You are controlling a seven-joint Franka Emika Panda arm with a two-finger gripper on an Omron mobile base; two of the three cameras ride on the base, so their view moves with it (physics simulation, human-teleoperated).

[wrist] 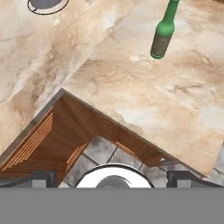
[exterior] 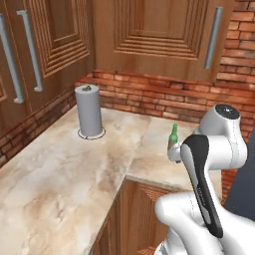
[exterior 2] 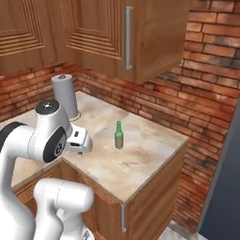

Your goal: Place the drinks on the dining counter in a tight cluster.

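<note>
On my far left in the left base view there's a grey paper-towel cylinder (exterior: 88, 110) standing upright on its ring base, back near the brick wall (exterior: 149, 94) and under the wooden cabinets (exterior: 149, 30). It sits on the marbled table (exterior: 64, 169), which wraps round an inner corner.

Moving right, I've got the slim green glass bottle (exterior: 173, 138) upright on the right-hand wing of that table, well apart from the cylinder. The arm's white hand crosses in front of it, so I see just its neck and upper body there.

The right base view gives me the same bottle (exterior 2: 119, 136) cleanly: it stands alone near the middle of that wing, touching nothing, with the pincer (exterior 2: 79, 142) to its left, near but clear of it, hovering around the table's front edge.

Through the hand view, the bottle (wrist: 163, 33) leans across the upper right, the table's inner corner and wooden cabinet front below it, tiled floor (wrist: 105, 153) at the bottom. My pincer is spread wide with nothing between its tips, which peek up at the lower corners.
</note>
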